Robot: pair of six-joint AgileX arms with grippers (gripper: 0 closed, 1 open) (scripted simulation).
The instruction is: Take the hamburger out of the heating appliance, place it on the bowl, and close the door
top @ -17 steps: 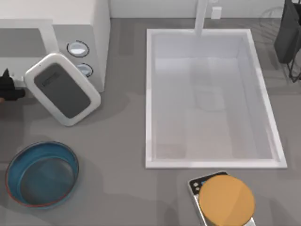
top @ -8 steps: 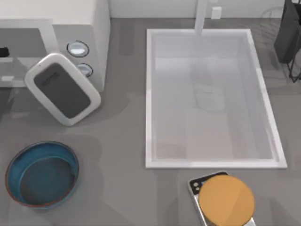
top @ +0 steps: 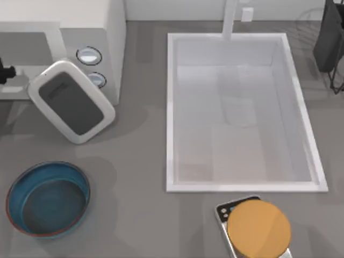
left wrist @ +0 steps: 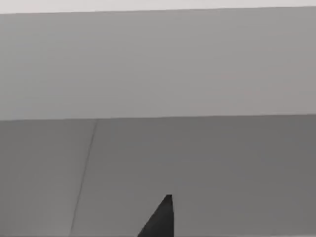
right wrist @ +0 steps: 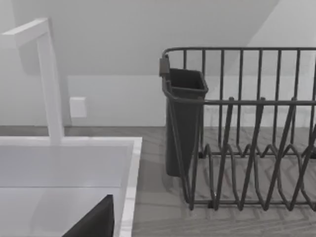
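Left claw (top: 4, 71) reaching into the heating appliance (top: 80, 32) at the tabletop's far left, grip state impossible to tell. Hamburger lying somewhere inside the cavity, hidden. Door (top: 71, 101) hanging open, bowl (top: 47, 198) waiting nearer, directly below. Right arm parked.

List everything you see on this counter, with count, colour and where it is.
Microwave: one, white, back left.
Rounded rectangular object: one, white with dark grey top, lying in front of the microwave.
Bowl: one, blue, reddish rim, front left.
Sink: one, white, centre right.
Faucet: one, white, behind the sink.
Scale: one, silver, orange disc on top, front right.
Dish rack: one, dark wire, back right.
Left gripper: black, far left edge, at the microwave opening.
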